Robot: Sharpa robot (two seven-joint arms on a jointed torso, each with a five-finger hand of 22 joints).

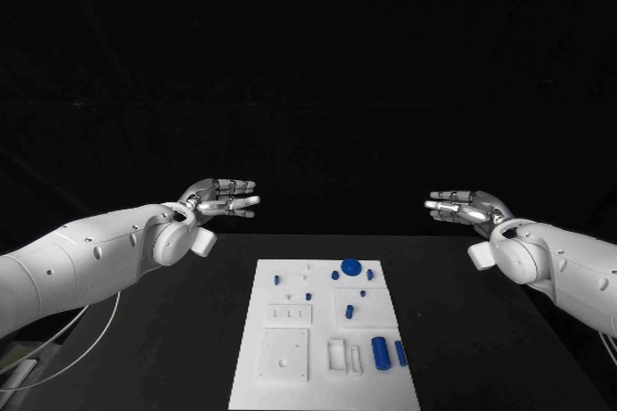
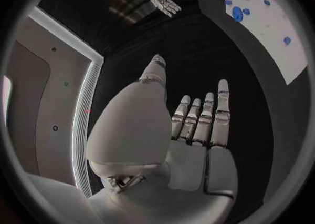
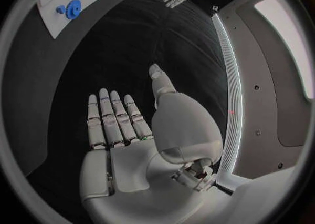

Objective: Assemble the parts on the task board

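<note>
i hold my silver left hand (image 1: 221,197) and silver right hand (image 1: 465,206) raised, fingers wide and holding nothing, well apart beyond the flat white rectangular task board (image 1: 290,375) on the black desk (image 1: 168,357), presumably keeping its small blue parts (image 1: 381,351) unobstructed before the first reach.

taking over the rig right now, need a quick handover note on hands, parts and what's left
Left hand: open, empty, raised beyond the far left corner of the task board.
Right hand: open, empty, raised beyond the far right corner.
Parts: round blue gear near the board's far edge with small blue pieces round it; a blue peg mid-board; a large blue cylinder and a thinner blue piece at the near right.
Done: nothing held; whether any part is already seated is hard to tell.
Left: pick up and assemble the parts.
</note>
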